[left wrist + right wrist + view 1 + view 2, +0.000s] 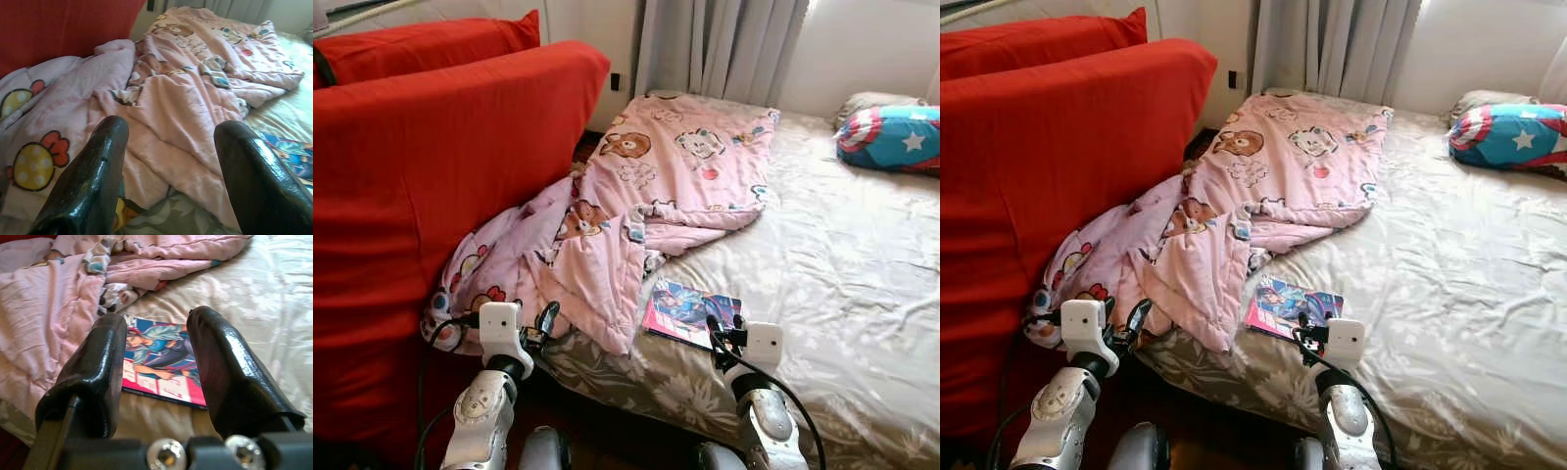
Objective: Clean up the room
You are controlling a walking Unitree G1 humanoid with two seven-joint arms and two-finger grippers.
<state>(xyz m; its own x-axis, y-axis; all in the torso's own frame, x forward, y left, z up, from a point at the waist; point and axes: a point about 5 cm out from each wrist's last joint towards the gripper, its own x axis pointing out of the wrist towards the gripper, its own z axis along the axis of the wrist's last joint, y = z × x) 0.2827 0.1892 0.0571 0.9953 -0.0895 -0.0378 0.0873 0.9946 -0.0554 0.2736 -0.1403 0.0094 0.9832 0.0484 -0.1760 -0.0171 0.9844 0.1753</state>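
A crumpled pink cartoon-print blanket lies across the left side of the bed and spills over its near-left corner. A colourful comic book lies flat on the sheet beside the blanket's edge. My left gripper hovers open at the hanging blanket corner, touching nothing. My right gripper is open just in front of the comic book, with nothing between its fingers.
A red sofa back stands close on the left, hard against the bed. A star-printed blue and red pillow lies at the bed's far right. Grey curtains hang behind. Dark floor shows below the bed's edge.
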